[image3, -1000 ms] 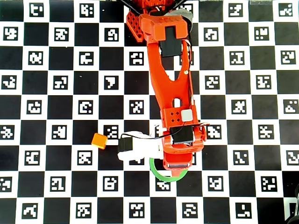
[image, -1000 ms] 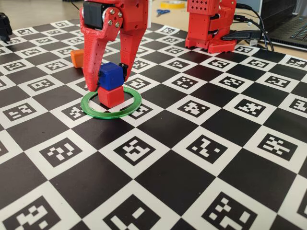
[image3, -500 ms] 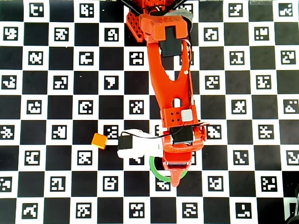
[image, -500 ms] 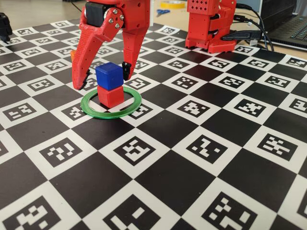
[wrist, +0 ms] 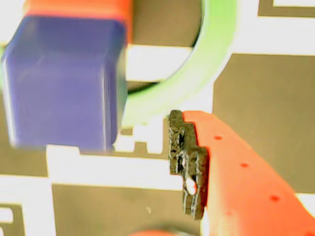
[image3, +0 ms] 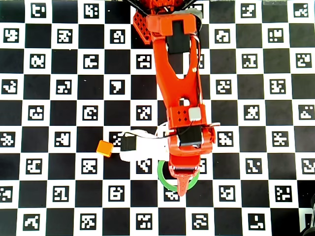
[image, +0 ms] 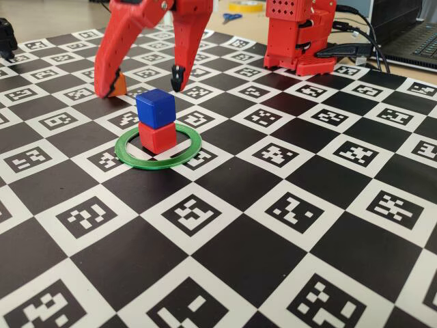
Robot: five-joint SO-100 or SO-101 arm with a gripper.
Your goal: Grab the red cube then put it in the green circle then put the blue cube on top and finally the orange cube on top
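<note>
— Red cube (image: pixel 157 137)?
— Inside the green circle (image: pixel 158 147) on the checkered board (image: pixel 287 205), in the fixed view. Carrying the blue cube (image: pixel 154 108) on top, edges slightly off square.

— Same stack from the other cameras?
— Hidden overhead under the arm (image3: pixel 178 88); only arcs of the ring (image3: pixel 162 181) peeking out. Blurred in the wrist view: blue cube (wrist: pixel 64 81) filling the upper left, close to the frame edge, a red strip (wrist: pixel 78 9) just above it, a curve of green (wrist: pixel 206 73) behind.

— Orange cube (image3: pixel 104 148)?
— Plain overhead, well left of the ring. Mostly covered in the fixed view, just a sliver (image: pixel 119 85) beside one finger.

— Gripper (image: pixel 141 87)?
— Spread wide, gripping nothing, tips above and behind the stack, clear of the blue cube. Upper part cut off by the top edge of the fixed view. Only one finger (wrist: pixel 236 177) visible in the wrist view, dark ridged pad along its edge
</note>
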